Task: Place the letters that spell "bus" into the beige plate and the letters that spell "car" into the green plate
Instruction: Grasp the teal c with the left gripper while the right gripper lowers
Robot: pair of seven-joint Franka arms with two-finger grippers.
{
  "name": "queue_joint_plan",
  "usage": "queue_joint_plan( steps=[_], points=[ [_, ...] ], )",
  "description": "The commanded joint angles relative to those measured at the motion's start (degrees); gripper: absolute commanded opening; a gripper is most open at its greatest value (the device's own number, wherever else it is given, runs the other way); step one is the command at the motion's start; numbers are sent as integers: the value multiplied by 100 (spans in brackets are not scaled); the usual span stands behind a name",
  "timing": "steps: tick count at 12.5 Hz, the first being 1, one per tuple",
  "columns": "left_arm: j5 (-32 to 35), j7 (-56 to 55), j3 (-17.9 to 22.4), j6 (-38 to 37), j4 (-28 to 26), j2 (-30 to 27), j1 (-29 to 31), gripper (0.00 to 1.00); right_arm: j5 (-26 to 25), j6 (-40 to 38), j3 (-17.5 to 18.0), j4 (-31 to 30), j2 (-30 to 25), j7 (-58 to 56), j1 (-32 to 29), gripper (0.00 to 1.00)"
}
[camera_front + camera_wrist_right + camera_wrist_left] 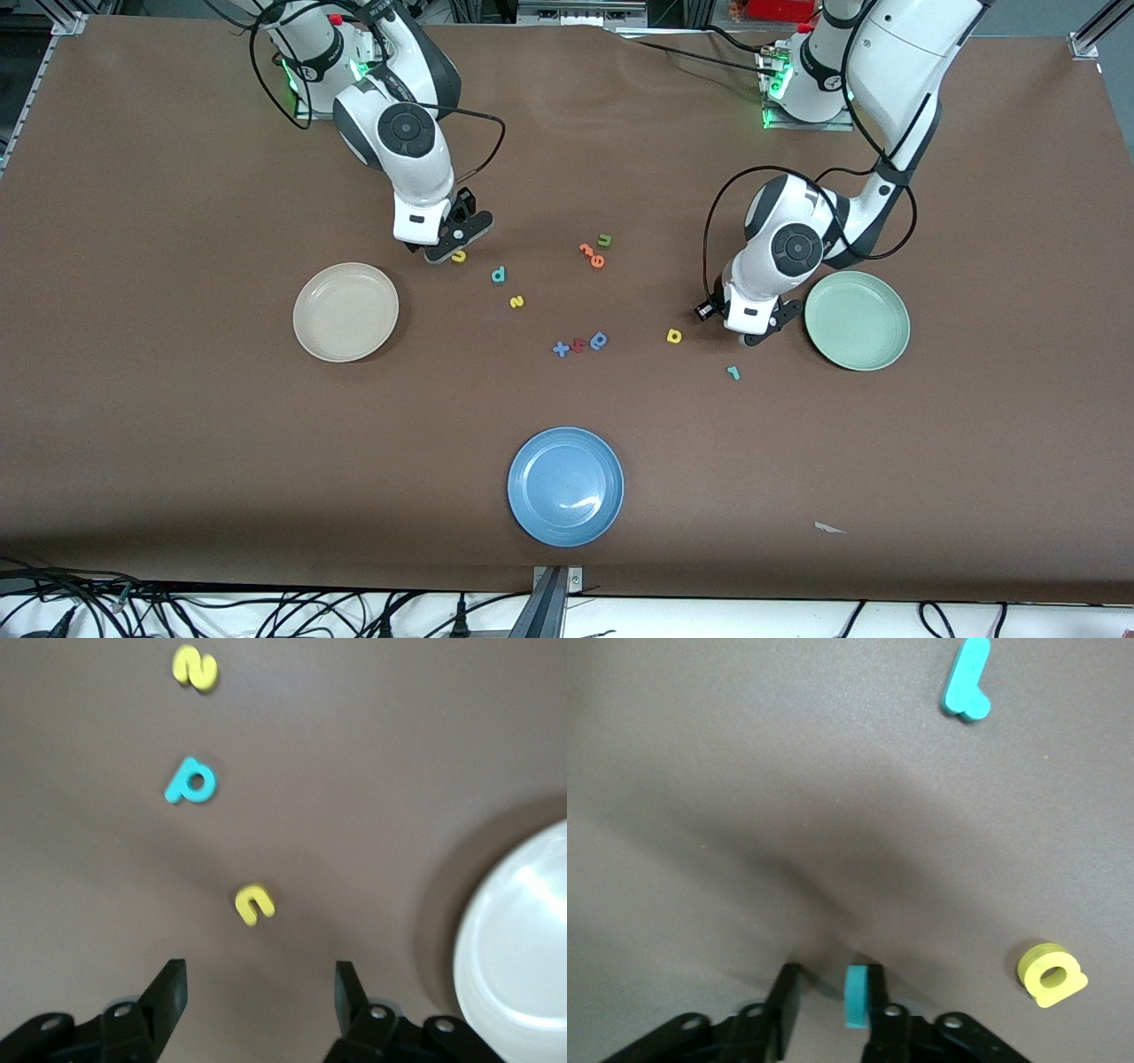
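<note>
My left gripper [753, 337] is low over the table beside the green plate [857, 320]. Its jaws [828, 979] stand open. A teal foam letter [857, 996], edge-on and unreadable, rests against one finger with a gap to the other. The yellow "a" [1050, 974] [674, 336] and teal "r" [967, 678] [733, 373] lie close by. My right gripper [440, 255] [261, 979] hangs open with nothing between its fingers, right next to the yellow "u" [254, 904] [458, 257]. The teal "b" [499, 275] and yellow "s" [516, 302] lie past the "u", toward mid-table. The beige plate [345, 312] is nearer the front camera than the right gripper.
Orange letters [592, 255] and a green "u" [604, 240] lie mid-table. A blue cross, red figure and blue "a" [599, 340] sit in a row nearer the camera. A blue plate [565, 486] stands near the front edge. A white scrap [829, 528] lies toward the left arm's end.
</note>
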Motion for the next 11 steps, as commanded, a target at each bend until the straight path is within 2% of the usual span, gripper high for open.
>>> queue_joint_plan(
  steps=[1, 2, 3, 6, 8, 11],
  points=[
    [103, -33, 30, 10, 83, 88, -51, 7, -117, 1321, 43, -697, 90, -94, -39, 76],
    [103, -33, 30, 10, 83, 88, -51, 0, -135, 1831, 43, -881, 222, -111, -39, 76],
    [103, -24, 30, 10, 92, 88, -51, 0, -135, 2280, 34, -1005, 354, -277, -39, 76],
    [103, 20, 39, -392, 223, -253, 45, 0, -135, 2434, -10, -1024, 478, -691, -48, 76],
    [112, 125, 48, -1172, 555, -552, 325, 0, -144, 2486, -45, -998, 557, -1058, -83, 76],
    [103, 1325, 39, -2658, 979, -729, 957, 0, -144, 2705, -273, -989, 837, -1613, -110, 76]
  ],
)
